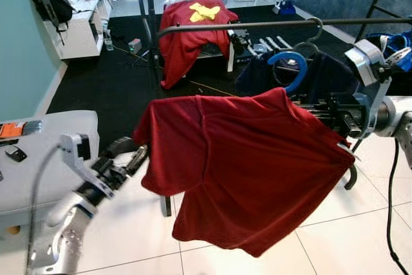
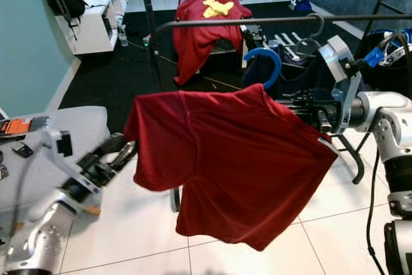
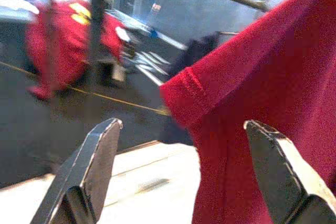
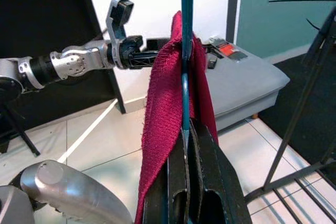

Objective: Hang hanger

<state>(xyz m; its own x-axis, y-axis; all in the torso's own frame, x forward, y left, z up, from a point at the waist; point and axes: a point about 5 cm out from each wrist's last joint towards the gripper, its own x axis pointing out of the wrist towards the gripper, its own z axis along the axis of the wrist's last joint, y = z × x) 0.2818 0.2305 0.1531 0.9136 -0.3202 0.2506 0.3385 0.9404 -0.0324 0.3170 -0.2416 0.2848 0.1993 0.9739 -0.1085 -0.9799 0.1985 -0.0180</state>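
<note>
A dark red T-shirt [image 1: 251, 165] hangs spread on a blue hanger whose hook [image 1: 293, 69] rises behind its collar. My right gripper [image 1: 331, 117] holds it from the right, shut on the blue hanger [image 4: 185, 77] and the shirt's cloth [image 4: 163, 108] below the black clothes rail [image 1: 257, 24]. My left gripper [image 1: 132, 157] is open at the shirt's left sleeve; in the left wrist view the sleeve hem [image 3: 184, 95] lies just past its two spread fingers [image 3: 89, 166].
A dark garment [image 1: 335, 72] hangs on the rail by a black hook [image 1: 316, 28]. Behind stands a chair draped with a red cloth [image 1: 187, 33]. A grey ottoman [image 1: 45, 152] is at my left, a white shelf [image 1: 80, 30] at back left.
</note>
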